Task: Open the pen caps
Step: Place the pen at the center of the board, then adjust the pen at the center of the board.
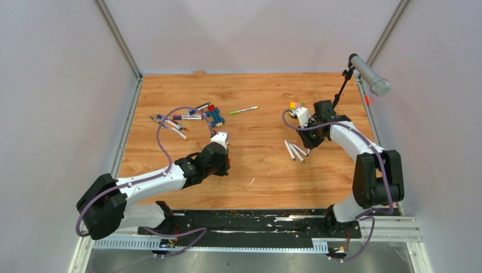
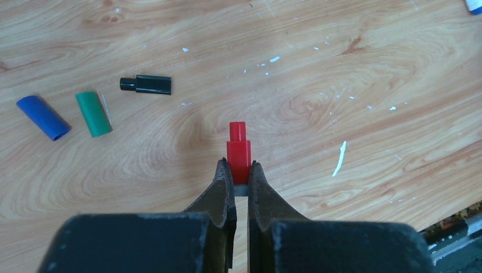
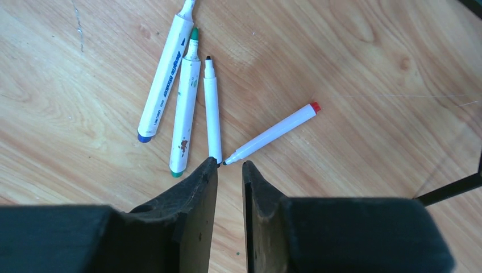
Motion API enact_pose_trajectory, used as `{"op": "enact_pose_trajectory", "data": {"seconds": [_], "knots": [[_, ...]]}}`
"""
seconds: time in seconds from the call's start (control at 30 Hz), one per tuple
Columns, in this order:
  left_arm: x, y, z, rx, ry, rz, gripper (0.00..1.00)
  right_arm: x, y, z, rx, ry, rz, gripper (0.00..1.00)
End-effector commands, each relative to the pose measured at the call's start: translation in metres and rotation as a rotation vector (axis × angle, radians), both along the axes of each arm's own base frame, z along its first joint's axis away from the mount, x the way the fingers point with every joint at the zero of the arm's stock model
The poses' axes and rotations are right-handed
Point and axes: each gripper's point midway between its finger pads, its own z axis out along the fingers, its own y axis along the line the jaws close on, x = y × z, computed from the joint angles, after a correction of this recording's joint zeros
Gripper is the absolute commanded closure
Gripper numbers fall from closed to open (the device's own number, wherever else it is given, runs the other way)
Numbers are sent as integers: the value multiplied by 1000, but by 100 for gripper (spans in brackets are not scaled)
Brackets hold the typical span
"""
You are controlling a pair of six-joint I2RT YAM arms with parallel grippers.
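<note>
Slippage is the main worry: the left gripper (image 2: 240, 170) pinches the red cap (image 2: 239, 149) only by its lower end, so it could twist loose and roll toward the blue cap (image 2: 42, 117), green cap (image 2: 93, 114) and black cap (image 2: 146, 85) at the left of the wrist view. The right gripper (image 3: 229, 166) holds its jaws slightly apart on nothing, tips just beside the red-ended pen (image 3: 273, 132). A careless move could scatter the four uncapped pens (image 3: 185, 102). Overhead, the capped pens (image 1: 187, 117) at upper left overlap, too small to count. The red cap's gripped end is hidden.
</note>
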Motion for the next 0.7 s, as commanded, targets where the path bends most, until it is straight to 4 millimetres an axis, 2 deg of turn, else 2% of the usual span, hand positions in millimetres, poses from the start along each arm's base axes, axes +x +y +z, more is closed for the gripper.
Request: {"op": "enact_pose_trajectory", "data": {"seconds": [0.0, 0.1, 0.23, 0.47, 0.67], "knots": [[15, -2, 14, 5, -22, 59, 95, 12, 3, 25, 36, -82, -2, 74], [19, -2, 14, 13, -24, 74, 95, 19, -9, 17, -12, -91, -65, 68], [21, -2, 11, 19, -20, 84, 94, 30, -24, 4, -62, -83, -168, 66], [19, -2, 4, 25, 0, 84, 94, 38, -26, -13, -67, -54, -252, 66], [19, 0, 3, 26, -2, 84, 94, 35, -25, -27, -66, -7, -273, 67]]}}
